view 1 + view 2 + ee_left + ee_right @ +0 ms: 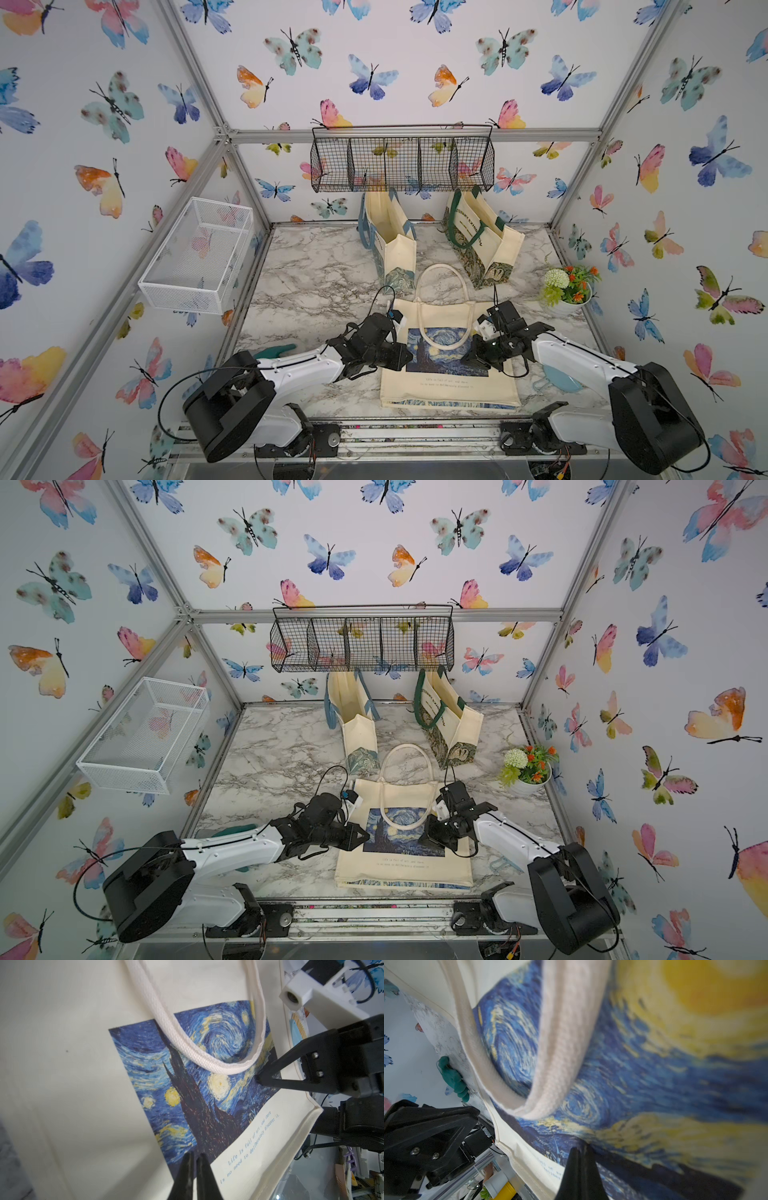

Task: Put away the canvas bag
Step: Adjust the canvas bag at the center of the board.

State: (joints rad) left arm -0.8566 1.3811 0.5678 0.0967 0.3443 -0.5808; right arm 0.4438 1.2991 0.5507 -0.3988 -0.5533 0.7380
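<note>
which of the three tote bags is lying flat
The starry-night print bag at the front lies flat; the blue-handled bag and green-handled bag stand upright behind it.

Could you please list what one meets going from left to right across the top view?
White wire basket → blue-handled tote → green-handled tote → potted flowers. The canvas bag and the black wire rack overlap the totes, so I left them out.
</note>
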